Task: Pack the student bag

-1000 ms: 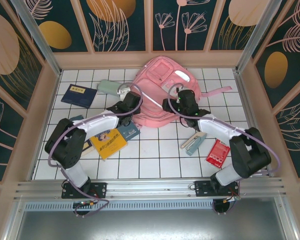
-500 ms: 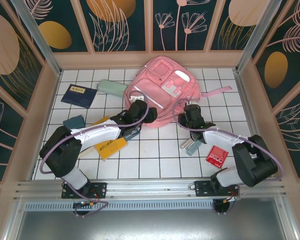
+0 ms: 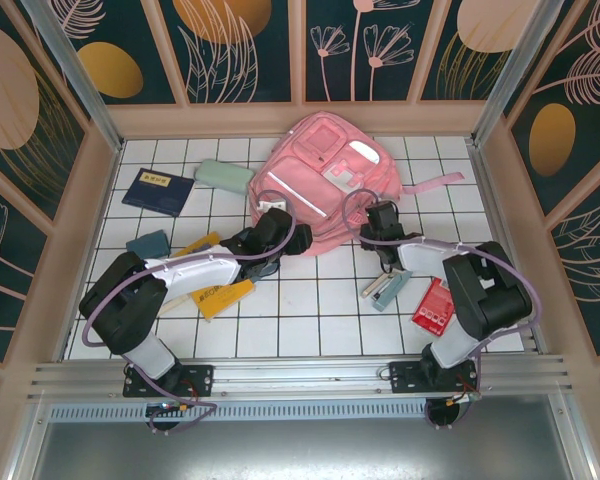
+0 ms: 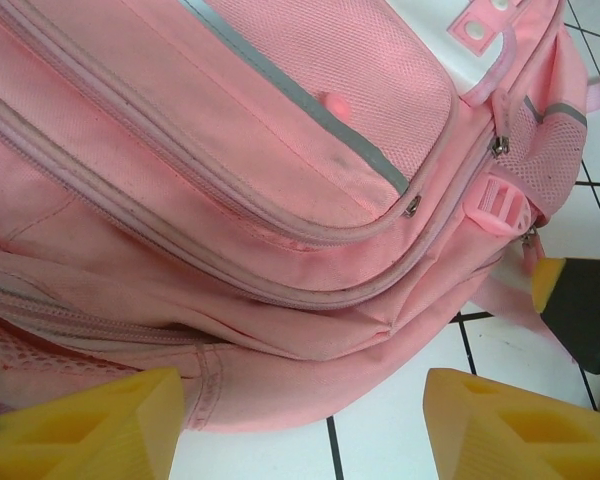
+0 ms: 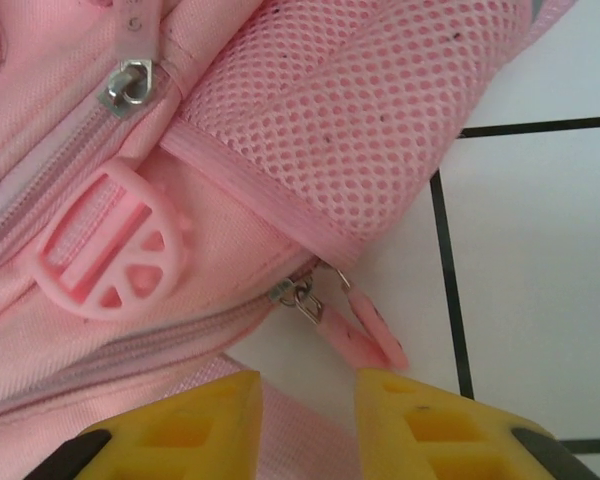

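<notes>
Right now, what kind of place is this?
Probably a robot practice booth, not a real classroom: a white tiled tabletop fenced by leaf-patterned wall panels, a metal rail along the near edge, and a pink backpack waiting to be packed.

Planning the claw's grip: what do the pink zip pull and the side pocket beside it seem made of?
Small pink zip pull tab: probably soft rubber or moulded plastic, smooth, matte; its slider is shiny metal. Side pocket of the large pink backpack: open-weave mesh fabric, holes visible.
</notes>
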Robot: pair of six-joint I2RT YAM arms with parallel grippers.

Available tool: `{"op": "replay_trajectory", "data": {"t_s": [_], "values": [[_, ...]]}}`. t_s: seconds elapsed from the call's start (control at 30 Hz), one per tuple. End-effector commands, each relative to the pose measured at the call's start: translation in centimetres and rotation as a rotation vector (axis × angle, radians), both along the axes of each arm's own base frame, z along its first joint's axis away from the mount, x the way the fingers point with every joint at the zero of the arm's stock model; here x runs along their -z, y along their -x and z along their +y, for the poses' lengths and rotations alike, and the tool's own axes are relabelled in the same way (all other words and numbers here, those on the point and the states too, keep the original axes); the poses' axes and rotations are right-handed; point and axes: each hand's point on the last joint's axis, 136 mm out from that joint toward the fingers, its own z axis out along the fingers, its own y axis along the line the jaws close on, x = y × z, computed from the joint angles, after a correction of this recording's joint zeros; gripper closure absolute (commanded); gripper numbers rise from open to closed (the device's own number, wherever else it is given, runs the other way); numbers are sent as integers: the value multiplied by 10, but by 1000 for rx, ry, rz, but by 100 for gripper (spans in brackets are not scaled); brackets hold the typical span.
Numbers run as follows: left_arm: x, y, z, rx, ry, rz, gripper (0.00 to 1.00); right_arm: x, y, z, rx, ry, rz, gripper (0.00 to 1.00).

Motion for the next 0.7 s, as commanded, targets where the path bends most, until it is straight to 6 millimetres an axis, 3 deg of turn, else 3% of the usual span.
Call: {"op": "replay_trajectory", "data": {"t_s": [0.0, 0.5, 0.67], "values": [[-5, 1, -4, 4, 36, -13, 35, 1, -8, 1, -8, 8, 14, 70], [-6, 2, -3, 7, 30, -12, 34, 22, -12, -7, 40, 38, 65, 69], [-7, 2, -2, 6, 26, -13, 34, 19, -17, -14, 85, 66, 56, 68]]}}
